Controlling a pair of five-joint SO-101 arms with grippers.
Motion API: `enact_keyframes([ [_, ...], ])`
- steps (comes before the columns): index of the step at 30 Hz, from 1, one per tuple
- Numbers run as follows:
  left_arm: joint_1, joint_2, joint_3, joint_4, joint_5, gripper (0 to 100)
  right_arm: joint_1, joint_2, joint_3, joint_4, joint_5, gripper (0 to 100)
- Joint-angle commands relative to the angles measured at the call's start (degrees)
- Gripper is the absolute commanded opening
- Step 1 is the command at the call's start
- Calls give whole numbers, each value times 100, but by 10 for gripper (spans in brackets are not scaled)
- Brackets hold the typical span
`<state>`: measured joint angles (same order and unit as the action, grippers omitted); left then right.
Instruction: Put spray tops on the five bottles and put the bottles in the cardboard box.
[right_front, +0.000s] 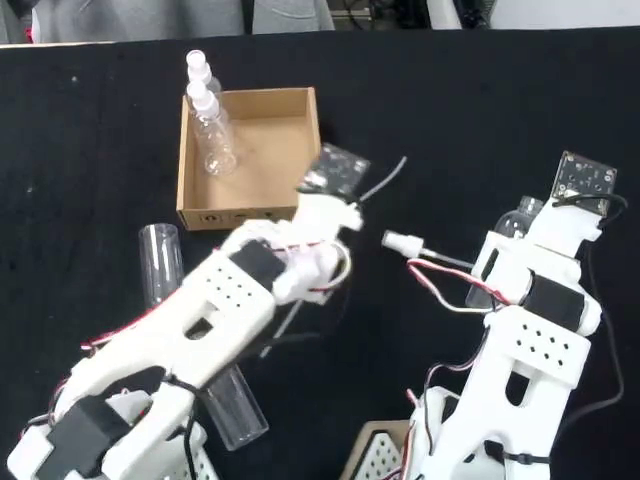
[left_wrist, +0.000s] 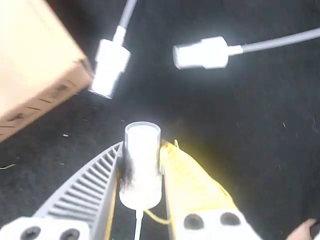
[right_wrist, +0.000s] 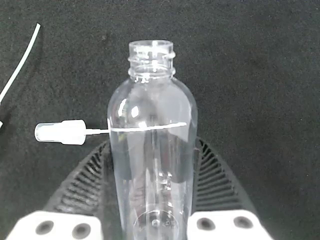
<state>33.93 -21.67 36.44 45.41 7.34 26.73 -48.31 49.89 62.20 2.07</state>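
Note:
My left gripper (left_wrist: 143, 150) is shut on a white spray top (left_wrist: 142, 167), held above the black table close to the cardboard box (right_front: 300, 135) at its front right corner. My right gripper (right_wrist: 152, 145) is shut on a clear bottle (right_wrist: 152, 145) whose threaded neck (right_wrist: 151, 52) is bare; the same bottle (right_front: 518, 222) sits at the right in the high view. Two loose spray tops (left_wrist: 110, 67) (left_wrist: 202, 52) with thin tubes lie on the table past the left gripper. One of them (right_front: 405, 241) lies between the two arms. Two capped bottles (right_front: 215, 135) rest in the box's left part.
Two clear uncapped bottles lie on the table beside the left arm, one (right_front: 160, 262) in front of the box and one (right_front: 235, 405) nearer the front edge. A tan perforated piece (right_front: 380, 452) sits at the bottom edge between the arm bases.

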Motion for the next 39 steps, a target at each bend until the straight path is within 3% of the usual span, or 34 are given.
enact_keyframes([
  [1, -189, -369, -84, -62, 97, 29, -176, -224, -84, -123, -35, 57],
  [6, -207, -484, -92, -53, 642, 29, -510, -224, -66, -123, -35, 57],
  [18, -787, -1169, 66, -105, 765, 29, -1020, -224, -84, 44, -35, 57],
  [23, -778, -1714, 655, -624, 1257, 29, -1257, -224, -57, 35, -35, 57],
  [30, -813, -2743, 1613, -1486, 1284, 29, -1336, -224, -66, 35, -35, 56],
  [36, -1402, -3385, 1895, -1679, 1310, 29, -1574, -242, -145, 158, -35, 56],
  [39, -1710, -3640, 1903, -1644, 1653, 29, -1574, -435, -110, 158, -35, 56],
])
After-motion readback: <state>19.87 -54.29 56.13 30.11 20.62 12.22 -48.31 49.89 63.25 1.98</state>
